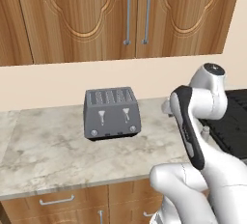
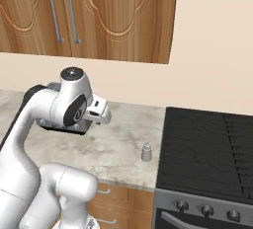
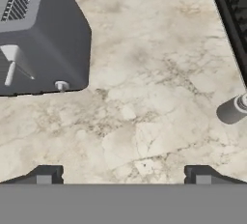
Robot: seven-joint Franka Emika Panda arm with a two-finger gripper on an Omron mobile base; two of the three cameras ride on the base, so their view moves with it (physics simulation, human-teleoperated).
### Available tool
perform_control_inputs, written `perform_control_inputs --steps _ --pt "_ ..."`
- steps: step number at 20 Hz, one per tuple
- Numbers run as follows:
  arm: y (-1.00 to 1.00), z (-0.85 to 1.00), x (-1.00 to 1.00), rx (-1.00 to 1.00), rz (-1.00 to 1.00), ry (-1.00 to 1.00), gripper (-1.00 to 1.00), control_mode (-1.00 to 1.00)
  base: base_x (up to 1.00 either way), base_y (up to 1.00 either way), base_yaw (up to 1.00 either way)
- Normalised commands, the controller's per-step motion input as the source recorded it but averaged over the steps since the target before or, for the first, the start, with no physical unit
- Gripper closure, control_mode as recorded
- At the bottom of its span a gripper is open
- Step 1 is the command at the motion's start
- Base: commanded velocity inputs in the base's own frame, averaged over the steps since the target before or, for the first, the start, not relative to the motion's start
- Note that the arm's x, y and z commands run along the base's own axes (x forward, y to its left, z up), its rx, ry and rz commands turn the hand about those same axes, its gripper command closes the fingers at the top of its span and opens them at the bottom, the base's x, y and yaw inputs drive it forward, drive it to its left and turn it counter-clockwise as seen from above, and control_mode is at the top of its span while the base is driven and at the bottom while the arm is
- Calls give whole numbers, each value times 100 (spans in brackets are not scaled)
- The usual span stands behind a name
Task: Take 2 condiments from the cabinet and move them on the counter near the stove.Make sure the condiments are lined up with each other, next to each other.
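A light grey condiment shaker [image 2: 147,152] stands upright on the counter [image 2: 121,136], close to the left edge of the stove [image 2: 207,144]. In the hand view the same shaker [image 3: 234,108] sits at the right edge, beside the stove [image 3: 234,6]. My gripper [image 3: 123,175] hovers above the bare counter [image 3: 144,97] between toaster and shaker. It is open wide, with nothing between its fingertips [image 3: 46,175]. The hand [image 2: 99,110] juts from the bent arm. Both cabinet [image 1: 87,15] doors are shut, so its inside is hidden.
A grey four-slot toaster [image 1: 112,113] stands on the counter [image 1: 48,141] left of the arm, also seen as the toaster [image 3: 38,39] at upper left in the hand view. Drawers [image 1: 58,201] run below the counter edge. Stove knobs [image 2: 206,210] line the range front.
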Motion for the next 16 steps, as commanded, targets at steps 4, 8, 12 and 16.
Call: perform_control_inputs --steps 4,8,12,16 --pt "31 25 -47 -9 -9 -11 -100 -100 0 0 0" --pt "11 26 -40 -4 -8 -9 -100 -100 0 0 0" --pt "0 41 -54 0 -1 -10 -100 -100 0 0 0" --pt "0 48 -57 0 0 -7 -100 -100 0 0 0"
